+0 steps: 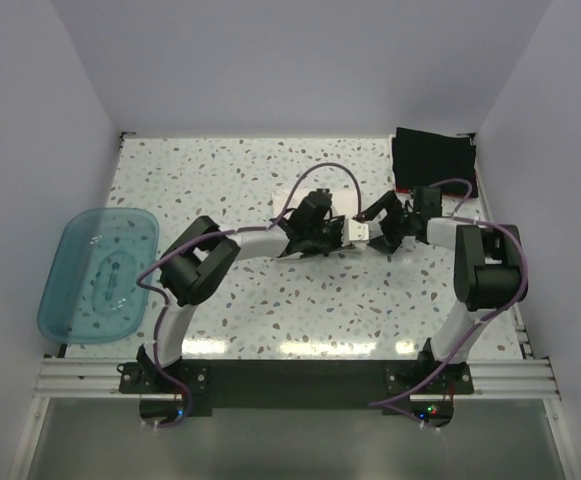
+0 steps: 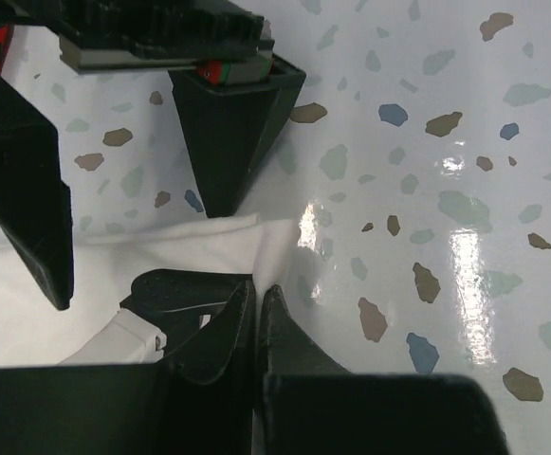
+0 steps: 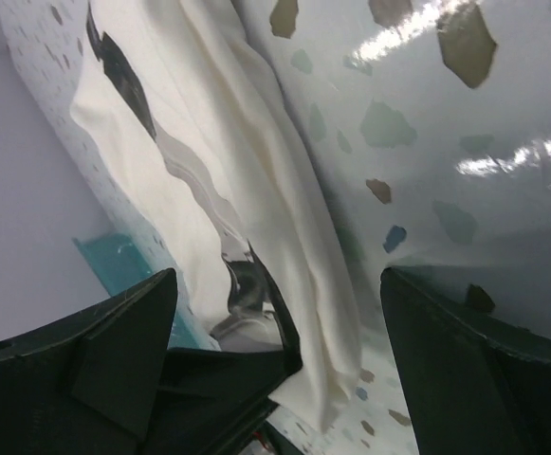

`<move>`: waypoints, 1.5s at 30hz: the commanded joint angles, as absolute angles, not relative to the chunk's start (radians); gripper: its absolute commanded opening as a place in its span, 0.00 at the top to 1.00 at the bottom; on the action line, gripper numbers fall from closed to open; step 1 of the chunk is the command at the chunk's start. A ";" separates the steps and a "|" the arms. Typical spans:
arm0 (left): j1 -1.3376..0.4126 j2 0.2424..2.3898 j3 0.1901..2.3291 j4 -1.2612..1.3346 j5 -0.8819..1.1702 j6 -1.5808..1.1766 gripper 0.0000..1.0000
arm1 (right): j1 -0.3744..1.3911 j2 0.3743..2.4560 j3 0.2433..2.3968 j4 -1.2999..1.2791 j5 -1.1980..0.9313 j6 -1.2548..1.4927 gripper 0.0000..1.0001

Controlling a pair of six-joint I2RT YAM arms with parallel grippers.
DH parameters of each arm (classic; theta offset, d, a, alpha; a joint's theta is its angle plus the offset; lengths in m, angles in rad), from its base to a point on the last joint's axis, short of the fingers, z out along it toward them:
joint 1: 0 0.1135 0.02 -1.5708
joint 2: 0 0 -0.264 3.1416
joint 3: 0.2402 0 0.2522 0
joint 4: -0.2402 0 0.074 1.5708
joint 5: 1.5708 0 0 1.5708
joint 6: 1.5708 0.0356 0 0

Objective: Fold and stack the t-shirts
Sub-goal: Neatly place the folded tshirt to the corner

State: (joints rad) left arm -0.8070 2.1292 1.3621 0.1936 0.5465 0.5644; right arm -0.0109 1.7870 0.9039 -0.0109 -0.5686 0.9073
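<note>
The step in hand looks like a fold of the white shirt [image 2: 161,251], which lies on the speckled table [image 1: 270,300] at its middle, under the two wrists. The left gripper [image 2: 258,289] has its jaws pressed together, and they seem to pinch the shirt's right edge. The right gripper [image 3: 277,284] hovers just beside it on the right, jaws spread wide over the bunched cloth and holding nothing. A pile of black shirts [image 1: 432,160] sits at the far right corner, well apart, and a blue tub [image 1: 100,265] sits at the left edge. Next, I judge, the right gripper must close on the same edge, so both can carry it across evenly without dragging the layers below.
</note>
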 commanded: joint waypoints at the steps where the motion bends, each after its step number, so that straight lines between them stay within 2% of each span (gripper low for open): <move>1: -0.793 2.068 1.411 0.212 0.594 0.466 1.00 | 0.020 1.832 0.878 0.127 -0.506 1.034 0.08; 7: -0.775 2.068 1.428 0.221 0.621 0.400 1.00 | 0.093 1.891 0.870 0.271 -0.431 1.164 0.17; 19: -0.759 2.049 1.430 0.215 0.670 0.370 1.00 | 0.126 2.066 0.991 0.334 -0.345 1.243 0.30; 26: -0.749 2.059 1.440 0.209 0.669 0.368 0.98 | 0.124 2.106 1.087 0.291 -0.322 1.137 0.62; 27: -0.746 2.062 1.446 0.193 0.667 0.367 0.94 | 0.126 2.112 1.110 0.278 -0.325 1.106 0.70; 28: -0.742 2.065 1.462 0.181 0.670 0.367 0.85 | 0.126 2.115 1.156 0.232 -0.318 1.076 0.76; 29: -0.741 2.066 1.473 0.166 0.669 0.356 0.78 | 0.126 2.115 1.173 0.218 -0.310 1.024 0.89; 32: -0.695 2.066 1.528 0.077 0.667 0.283 0.57 | 0.126 2.108 1.256 0.149 -0.285 0.910 1.00; 36: -0.620 2.057 1.620 -0.065 0.675 0.209 0.38 | 0.132 2.135 1.463 -0.039 -0.267 0.735 1.00; 41: -0.548 2.049 1.683 -0.240 0.643 0.236 0.33 | 0.135 2.137 1.612 -0.146 -0.201 0.479 1.00; 45: -0.525 2.063 1.720 -0.314 0.605 0.256 0.08 | 0.135 2.174 1.758 -0.245 -0.166 0.362 1.00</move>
State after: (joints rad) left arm -0.5236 2.1071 1.6703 -0.1986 0.6266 0.2527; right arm 0.1310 2.1612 1.6550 -0.1612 -0.2405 0.5381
